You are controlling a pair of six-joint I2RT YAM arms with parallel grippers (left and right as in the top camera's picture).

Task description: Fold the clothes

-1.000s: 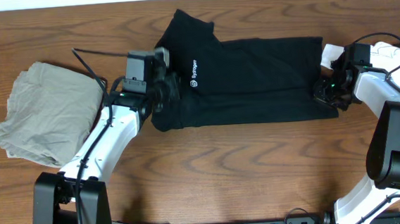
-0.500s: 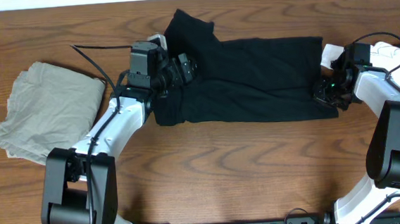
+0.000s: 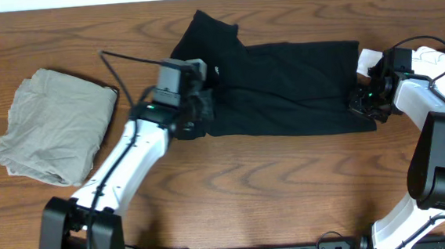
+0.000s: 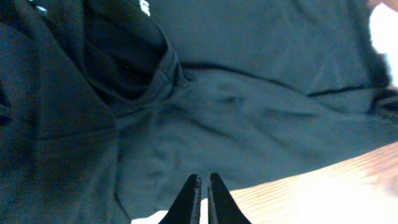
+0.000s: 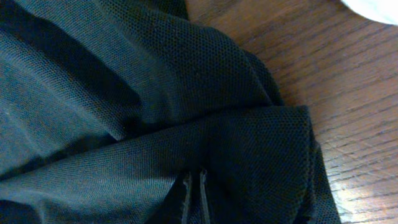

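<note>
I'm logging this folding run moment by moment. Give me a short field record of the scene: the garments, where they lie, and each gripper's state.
surface: wooden table
black garment: laid out across the middle, rumpled at its left end
grey-beige garment: folded flat on the left, apart from the black one
white garment: only a small part shows, by the right arm
left gripper: shut, over the black garment's near edge; no pinch visible
right gripper: shut on the black garment's right-hand corner
</note>
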